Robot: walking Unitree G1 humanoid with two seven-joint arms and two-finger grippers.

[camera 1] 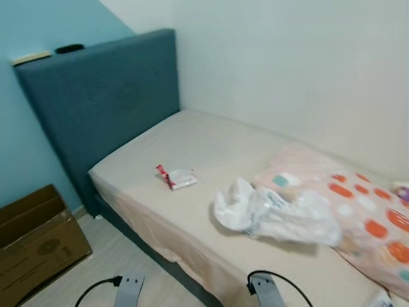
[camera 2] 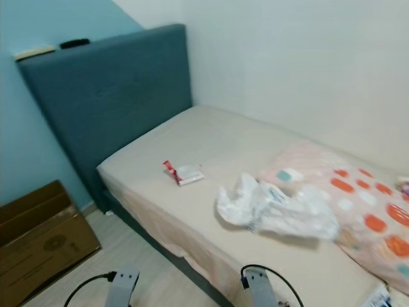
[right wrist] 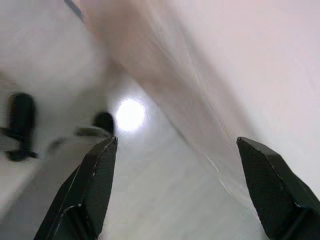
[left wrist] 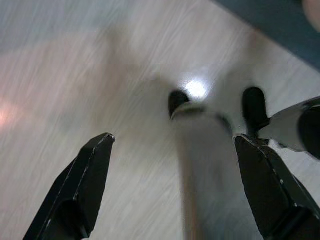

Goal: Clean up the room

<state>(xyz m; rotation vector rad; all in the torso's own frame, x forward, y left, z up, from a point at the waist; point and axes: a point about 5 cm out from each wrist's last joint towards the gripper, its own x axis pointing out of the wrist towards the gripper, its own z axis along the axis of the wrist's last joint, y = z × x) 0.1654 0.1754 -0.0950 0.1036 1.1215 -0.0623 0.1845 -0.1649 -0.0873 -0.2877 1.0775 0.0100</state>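
On the pale wood-look floor point(camera 1: 121, 256) at far left sits a brown cardboard box point(camera 1: 35, 240), beside the bed with beige fitted sheet point(camera 1: 211, 147) and dark blue upholstered headboard point(camera 1: 102, 96). Mid-mattress lies a small red-and-white wrapper point(camera 1: 176, 178); further right, a crumpled white plastic bag point(camera 1: 275, 214) touches a pink blanket with orange spots point(camera 1: 358, 204). Left end effector point(left wrist: 172, 187) and right end effector point(right wrist: 175, 190) hang low above the floor, fingers apart, empty.

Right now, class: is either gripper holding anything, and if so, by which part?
Nothing is held. The left gripper and right gripper both hang open above the floor, fingers spread with nothing between them.
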